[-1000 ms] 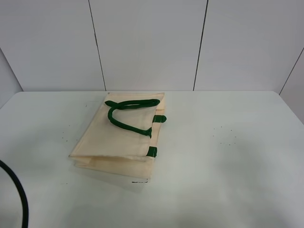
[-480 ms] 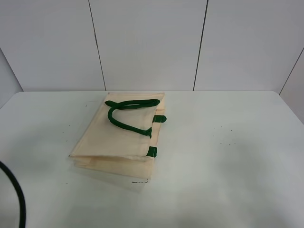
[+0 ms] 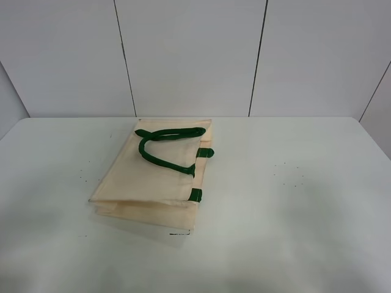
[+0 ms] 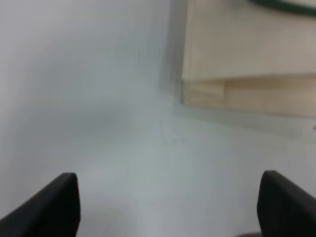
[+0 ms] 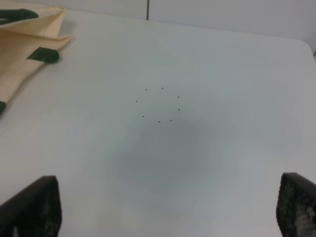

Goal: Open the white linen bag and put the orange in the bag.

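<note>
The white linen bag (image 3: 153, 177) lies flat and folded on the white table, left of centre, its dark green handles (image 3: 165, 146) looped on top. Its corner shows in the left wrist view (image 4: 247, 59) and its edge with green tabs in the right wrist view (image 5: 24, 44). The orange is out of view. My left gripper (image 4: 168, 207) is open over bare table short of the bag's corner. My right gripper (image 5: 168, 207) is open over bare table to the right of the bag. Neither gripper shows in the exterior high view.
The white table (image 3: 293, 201) ends at a white panelled wall (image 3: 195, 55) at the back. A ring of small dark dots (image 5: 159, 104) marks the table surface right of the bag.
A black cable at the lower left of the exterior high view has drawn back out of the frame. The bag has not moved.
</note>
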`<action>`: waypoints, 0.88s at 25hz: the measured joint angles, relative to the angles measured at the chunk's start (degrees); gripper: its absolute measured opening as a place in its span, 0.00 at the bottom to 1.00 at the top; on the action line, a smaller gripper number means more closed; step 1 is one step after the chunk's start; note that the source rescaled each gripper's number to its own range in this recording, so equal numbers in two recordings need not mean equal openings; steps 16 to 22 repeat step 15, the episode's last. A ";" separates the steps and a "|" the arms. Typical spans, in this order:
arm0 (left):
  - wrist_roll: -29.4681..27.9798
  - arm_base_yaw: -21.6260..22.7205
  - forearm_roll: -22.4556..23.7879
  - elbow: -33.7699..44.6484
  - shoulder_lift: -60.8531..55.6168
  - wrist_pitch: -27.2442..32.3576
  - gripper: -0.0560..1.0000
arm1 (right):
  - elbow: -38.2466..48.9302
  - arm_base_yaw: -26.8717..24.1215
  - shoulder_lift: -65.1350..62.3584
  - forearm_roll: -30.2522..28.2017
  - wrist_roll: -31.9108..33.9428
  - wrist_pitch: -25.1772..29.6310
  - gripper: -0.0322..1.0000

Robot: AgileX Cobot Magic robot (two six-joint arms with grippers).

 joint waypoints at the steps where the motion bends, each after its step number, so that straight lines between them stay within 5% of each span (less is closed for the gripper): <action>1: 0.00 0.00 -0.01 0.00 -0.36 0.10 0.85 | 0.00 0.00 0.00 0.00 0.00 0.00 1.00; 22: 0.04 0.00 -0.01 0.00 -0.43 0.20 0.85 | 0.00 0.00 0.00 0.00 0.04 0.00 1.00</action>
